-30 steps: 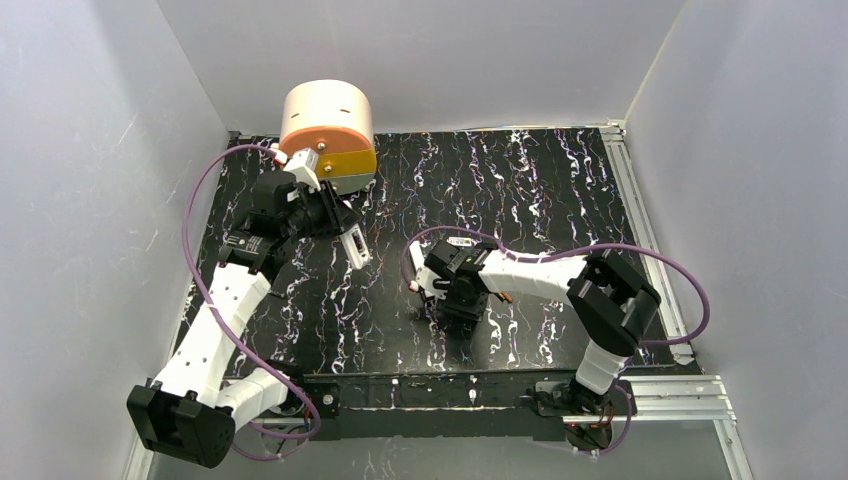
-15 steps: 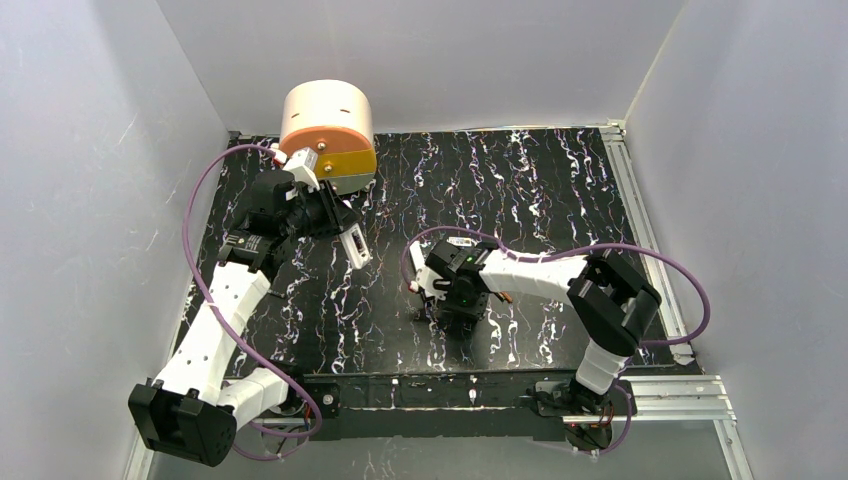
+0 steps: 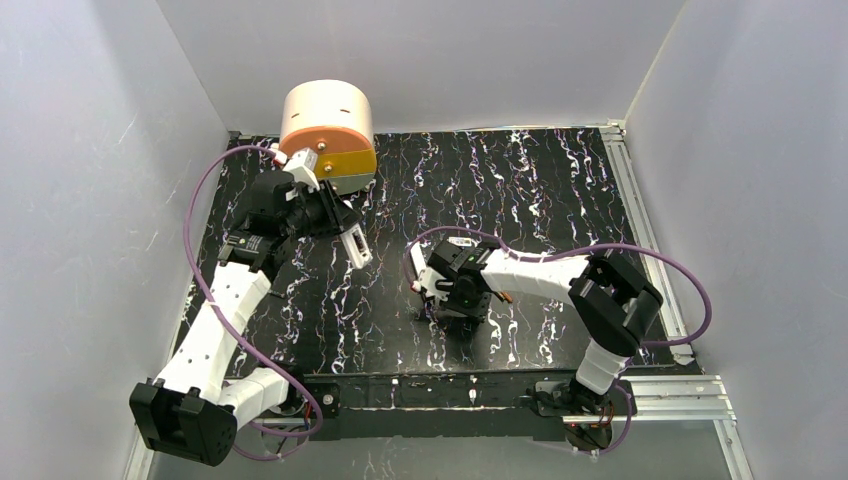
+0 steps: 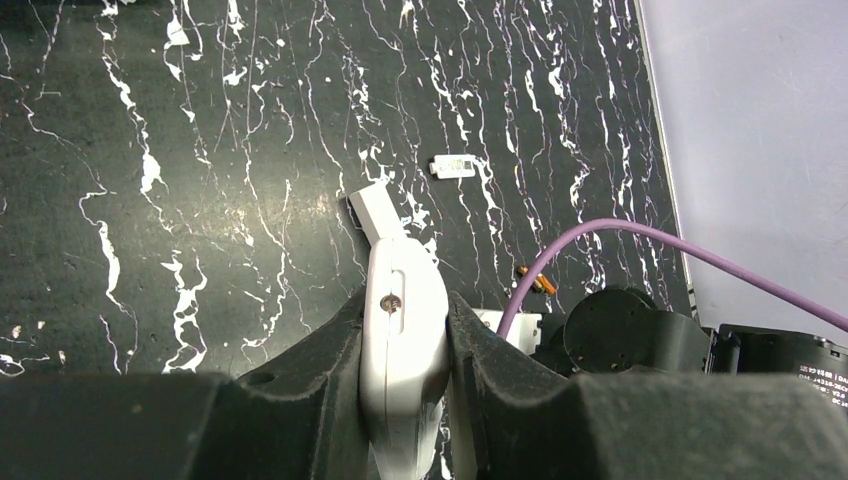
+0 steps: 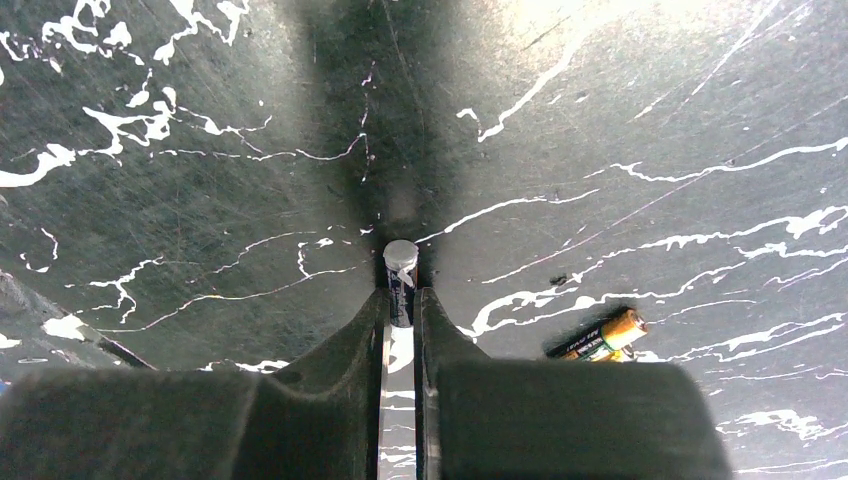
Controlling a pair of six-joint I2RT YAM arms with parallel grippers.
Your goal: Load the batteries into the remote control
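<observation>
A black counter (image 3: 560, 190) veined with white streaks fills the middle of the top view. Plain pale grey walls (image 3: 450, 60) box it in at the back and on both sides, and an aluminium rail (image 3: 634, 205) runs down its right edge. At the counter's upper left corner stands the only container — a round peach-coloured drum (image 3: 325, 120) with an orange band along its front. What it holds cannot be seen.

Just below the drum, left of centre, the left fingers (image 4: 315, 360) are pressed against both sides of a small white rectangular plastic remote control (image 4: 400, 320). Its plain, screw-fastened side faces the wrist camera. In the upper middle of that view a small flat white piece (image 4: 455, 166) lies on the counter, and a purple cable (image 4: 620, 232) arcs in from the right.

Near the centre of the top view the right fingers (image 5: 350, 345) point down at the counter. They pinch a slim dark battery (image 5: 400, 285) whose pale end cap sticks out past the fingertips. Two more — copper-orange batteries (image 5: 602, 338) — lie flat on the counter at the lower right of the right wrist view, apart from the fingers.
</observation>
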